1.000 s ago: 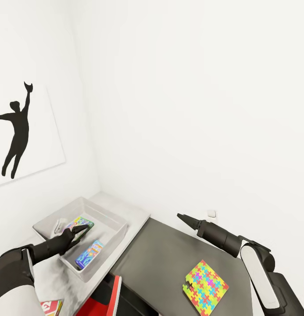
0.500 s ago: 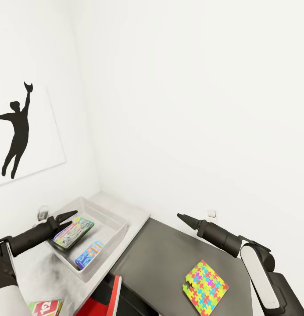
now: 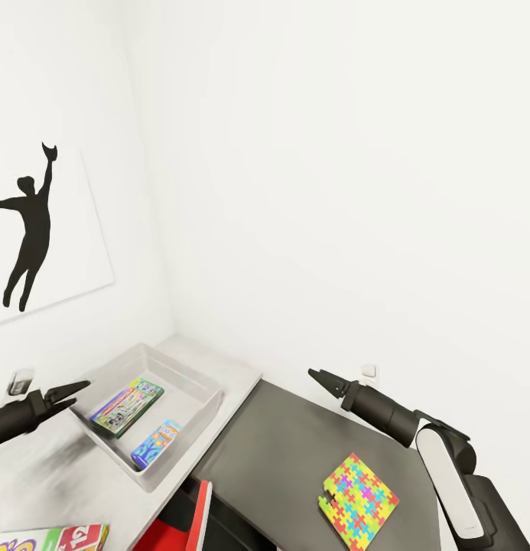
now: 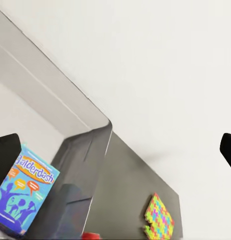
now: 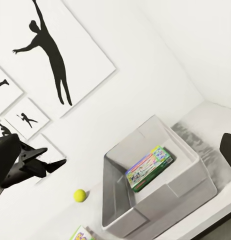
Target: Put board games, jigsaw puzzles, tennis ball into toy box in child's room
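Note:
The grey toy box (image 3: 206, 385) stands on the light-grey table (image 3: 66, 474) in the corner. Inside lie two board games, a multicoloured one (image 3: 127, 408) and a smaller blue one (image 3: 156, 445); the left wrist view shows the blue lid (image 4: 25, 187). My left gripper (image 3: 81, 386) hovers open and empty just left of the box. A third board game (image 3: 54, 538) lies at the table's near edge. The tennis ball (image 5: 79, 195) rests on the table beside the box. A jigsaw puzzle (image 3: 359, 492) lies on the dark counter, with my open right gripper (image 3: 318, 376) held above the counter's far side.
A dark-grey counter (image 3: 295, 451) joins the table at the corner. A red chair (image 3: 186, 511) sits below the joint. White walls close off the back and left, the left one hung with black silhouette pictures (image 3: 31, 229). A small white socket (image 3: 369, 372) is on the wall behind the right gripper.
My left gripper has let go of the multicoloured board game inside the toy box and drawn back left, out of the box. The right arm has hardly moved.

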Controlling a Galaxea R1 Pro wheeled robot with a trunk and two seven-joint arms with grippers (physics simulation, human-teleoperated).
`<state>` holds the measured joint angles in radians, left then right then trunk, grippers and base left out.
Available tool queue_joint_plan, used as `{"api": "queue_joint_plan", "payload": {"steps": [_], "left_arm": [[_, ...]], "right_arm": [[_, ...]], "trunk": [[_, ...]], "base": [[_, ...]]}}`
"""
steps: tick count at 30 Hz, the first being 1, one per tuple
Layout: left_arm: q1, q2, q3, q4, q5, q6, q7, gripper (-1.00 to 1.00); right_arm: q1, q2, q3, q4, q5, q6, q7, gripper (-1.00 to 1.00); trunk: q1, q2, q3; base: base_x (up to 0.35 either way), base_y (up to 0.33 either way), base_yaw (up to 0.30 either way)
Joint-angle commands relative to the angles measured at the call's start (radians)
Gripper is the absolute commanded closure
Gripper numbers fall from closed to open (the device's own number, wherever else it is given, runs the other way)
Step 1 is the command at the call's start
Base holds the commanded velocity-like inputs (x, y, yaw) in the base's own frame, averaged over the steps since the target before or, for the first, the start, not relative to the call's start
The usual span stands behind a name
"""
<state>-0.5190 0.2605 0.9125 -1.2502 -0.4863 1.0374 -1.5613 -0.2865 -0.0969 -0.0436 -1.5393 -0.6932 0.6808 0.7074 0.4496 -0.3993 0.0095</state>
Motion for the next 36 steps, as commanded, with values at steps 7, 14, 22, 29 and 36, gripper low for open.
{"api": "queue_joint_plan", "payload": {"steps": [7, 14, 22, 29, 36], "left_arm": [[0.027, 0.027, 0.003, 0.042, -0.010, 0.007, -0.010, -1.00], [0.032, 0.030, 0.002, 0.052, -0.009, 0.002, -0.010, -1.00], [0.033, 0.031, 0.002, 0.052, -0.006, 0.000, -0.010, -1.00], [0.033, 0.030, -0.002, 0.052, 0.007, -0.015, -0.010, -1.00], [0.033, 0.031, 0.002, 0.052, 0.009, -0.023, -0.010, -1.00]], "right_arm": [[0.000, 0.000, -0.003, 0.001, -0.005, 0.005, 0.000, -1.00], [0.000, -0.001, -0.004, 0.001, -0.006, 0.004, 0.000, -1.00], [0.000, 0.000, -0.003, 0.001, -0.005, 0.004, 0.001, -1.00], [0.000, 0.000, -0.004, 0.001, -0.005, 0.003, 0.003, -1.00], [0.000, -0.001, -0.004, 0.001, -0.006, 0.002, 0.013, -1.00]], "trunk": [[0.000, -0.001, 0.000], [0.000, -0.001, 0.000], [0.000, -0.001, 0.000], [0.000, -0.001, 0.001], [0.000, -0.001, 0.011]], "base": [[0.000, 0.000, 0.000], [0.000, 0.000, 0.000], [0.000, 0.000, 0.000], [-0.047, 0.000, 0.000], [-0.213, 0.000, 0.000]]}}
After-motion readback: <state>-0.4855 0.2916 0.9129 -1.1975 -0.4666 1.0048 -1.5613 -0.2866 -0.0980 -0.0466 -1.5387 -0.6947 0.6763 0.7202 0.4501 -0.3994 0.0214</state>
